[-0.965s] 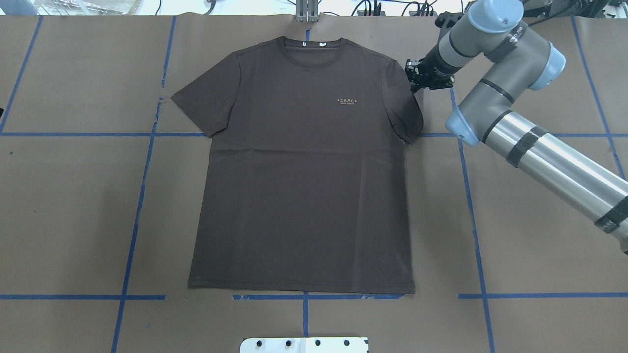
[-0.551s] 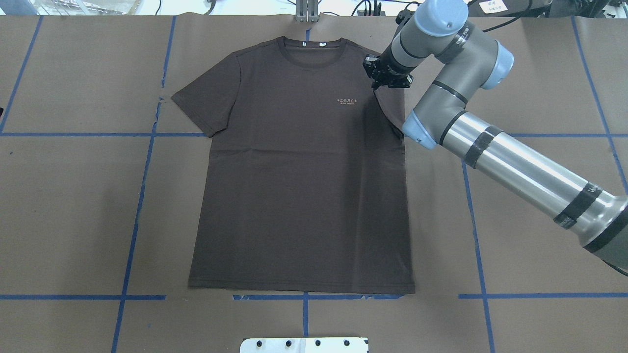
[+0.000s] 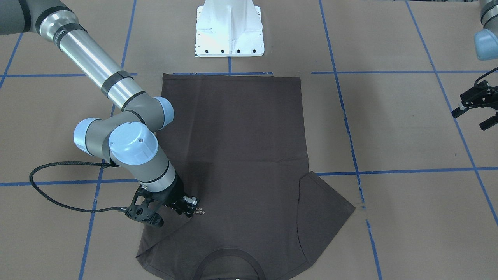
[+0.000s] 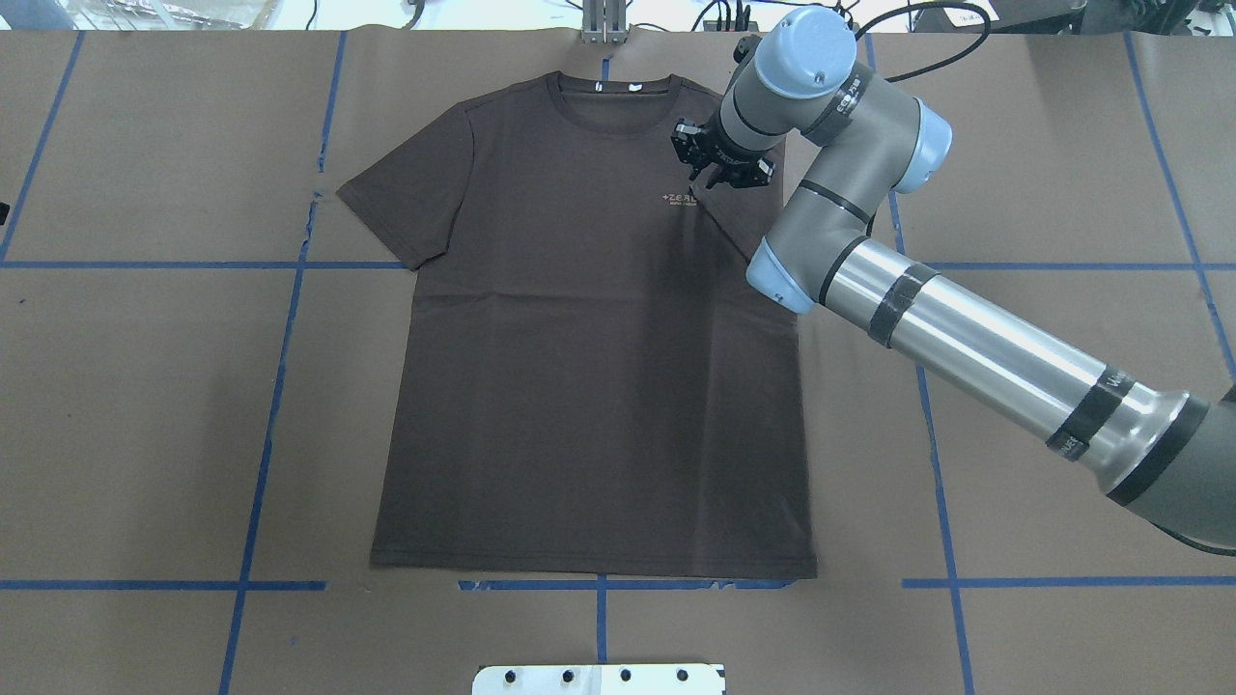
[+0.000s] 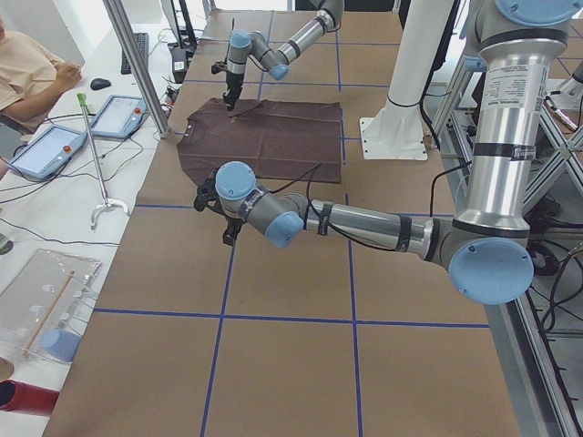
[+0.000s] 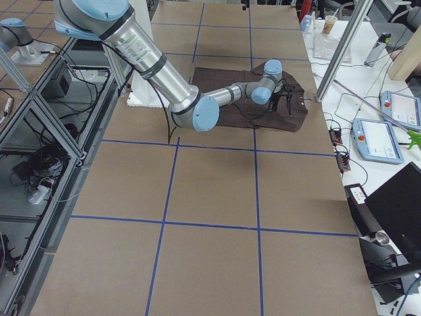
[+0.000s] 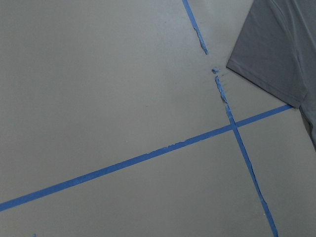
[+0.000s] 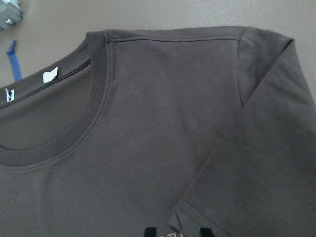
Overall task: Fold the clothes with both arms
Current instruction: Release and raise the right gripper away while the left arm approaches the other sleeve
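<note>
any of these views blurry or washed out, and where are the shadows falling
Overhead exterior: sharp, even light, with a soft shadow on the T-shirt beside the right arm. Exterior front-facing: crisp, a glare streak along that arm's silver tube. Left wrist-mounted: pale and washed out, the brown paper reads grey. Right wrist-mounted: sharp on the collar.

Silver-tubed right arm (image 4: 975,340), grey joints, light-blue caps, black claw (image 4: 713,176)

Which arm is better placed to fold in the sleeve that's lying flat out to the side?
Left. The flat sleeve lies on its side of the T-shirt, with the left gripper open beyond it; the right gripper is across the chest on the folded sleeve.
</note>
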`<action>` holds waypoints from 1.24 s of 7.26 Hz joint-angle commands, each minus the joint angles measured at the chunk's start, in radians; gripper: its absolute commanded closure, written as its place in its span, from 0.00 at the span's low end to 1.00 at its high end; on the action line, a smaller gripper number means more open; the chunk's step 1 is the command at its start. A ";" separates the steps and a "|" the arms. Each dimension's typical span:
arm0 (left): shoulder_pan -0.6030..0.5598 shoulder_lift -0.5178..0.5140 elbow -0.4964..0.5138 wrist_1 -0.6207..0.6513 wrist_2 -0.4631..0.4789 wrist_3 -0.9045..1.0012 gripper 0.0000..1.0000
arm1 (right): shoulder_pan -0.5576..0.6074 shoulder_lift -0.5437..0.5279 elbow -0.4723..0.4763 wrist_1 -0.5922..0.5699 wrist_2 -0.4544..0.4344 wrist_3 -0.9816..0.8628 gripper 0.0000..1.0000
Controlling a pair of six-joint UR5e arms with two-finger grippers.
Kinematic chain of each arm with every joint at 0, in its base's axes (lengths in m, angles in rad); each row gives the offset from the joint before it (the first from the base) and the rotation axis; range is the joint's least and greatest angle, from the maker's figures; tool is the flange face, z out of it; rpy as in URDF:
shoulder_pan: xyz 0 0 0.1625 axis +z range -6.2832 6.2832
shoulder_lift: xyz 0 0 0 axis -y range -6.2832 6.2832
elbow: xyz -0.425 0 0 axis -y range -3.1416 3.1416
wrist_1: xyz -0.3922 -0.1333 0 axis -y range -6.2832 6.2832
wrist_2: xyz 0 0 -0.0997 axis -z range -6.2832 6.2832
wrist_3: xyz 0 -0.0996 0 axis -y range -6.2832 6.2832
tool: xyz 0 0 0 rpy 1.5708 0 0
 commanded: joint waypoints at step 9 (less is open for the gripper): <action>0.267 -0.364 0.241 -0.029 0.287 -0.335 0.00 | 0.273 -0.275 0.322 -0.054 0.316 -0.219 0.00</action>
